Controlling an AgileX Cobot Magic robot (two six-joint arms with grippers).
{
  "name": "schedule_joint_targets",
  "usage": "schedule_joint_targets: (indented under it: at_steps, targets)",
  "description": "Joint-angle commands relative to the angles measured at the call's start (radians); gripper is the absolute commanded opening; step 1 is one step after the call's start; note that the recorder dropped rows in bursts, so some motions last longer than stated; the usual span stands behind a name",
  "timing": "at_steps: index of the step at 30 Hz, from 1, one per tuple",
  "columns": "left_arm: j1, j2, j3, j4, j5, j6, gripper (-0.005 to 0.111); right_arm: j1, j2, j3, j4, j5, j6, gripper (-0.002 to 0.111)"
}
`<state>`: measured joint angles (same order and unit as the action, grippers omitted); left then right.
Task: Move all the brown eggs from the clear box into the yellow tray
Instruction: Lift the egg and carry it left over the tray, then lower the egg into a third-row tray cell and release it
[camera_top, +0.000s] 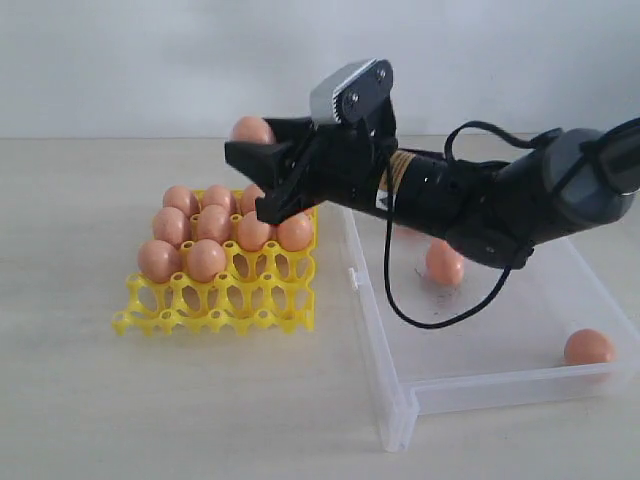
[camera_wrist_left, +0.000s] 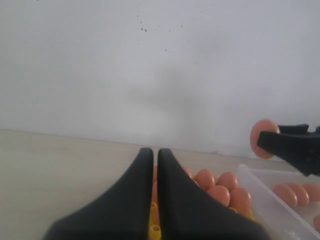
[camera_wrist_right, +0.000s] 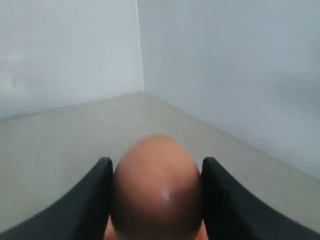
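Observation:
My right gripper (camera_top: 250, 168) reaches across the middle and hangs above the back of the yellow tray (camera_top: 215, 305), shut on a brown egg (camera_top: 252, 129). In the right wrist view that egg (camera_wrist_right: 157, 190) fills the space between the two black fingers. Several brown eggs (camera_top: 205, 232) sit in the tray's back rows, and its front row of cups is bare. The clear box (camera_top: 480, 385) lies to the right with one egg (camera_top: 445, 263) near its middle and another (camera_top: 588, 347) in the near right corner. My left gripper (camera_wrist_left: 152, 152) is shut on nothing, high above the table.
My right arm, with a looping black cable (camera_top: 400, 300), spans the box's left wall. A pale wall (camera_top: 150, 60) stands behind the table. Further eggs (camera_wrist_left: 292, 192) show through the box wall in the left wrist view.

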<state>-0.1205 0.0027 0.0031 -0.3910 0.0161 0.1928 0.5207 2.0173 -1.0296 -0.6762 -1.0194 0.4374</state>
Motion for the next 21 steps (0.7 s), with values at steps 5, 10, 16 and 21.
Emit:
schedule_joint_targets:
  at_steps: [5,10,16,21]
  targets:
    - [-0.006,-0.003,-0.003,-0.009,-0.016,-0.007,0.004,-0.003,0.130,-0.102,-0.290,0.008,0.173,0.000]
    - [-0.006,-0.003,-0.003,-0.009,-0.016,-0.007,0.004,-0.003,0.157,-0.121,-0.285,0.059,0.173,0.000]
    - [-0.006,-0.003,-0.003,-0.009,-0.016,-0.007,0.004,-0.003,0.200,-0.139,-0.285,0.069,0.171,0.000]
    - [-0.006,-0.003,-0.003,-0.009,-0.016,-0.007,0.004,-0.003,0.227,-0.166,-0.278,0.067,0.176,0.000]
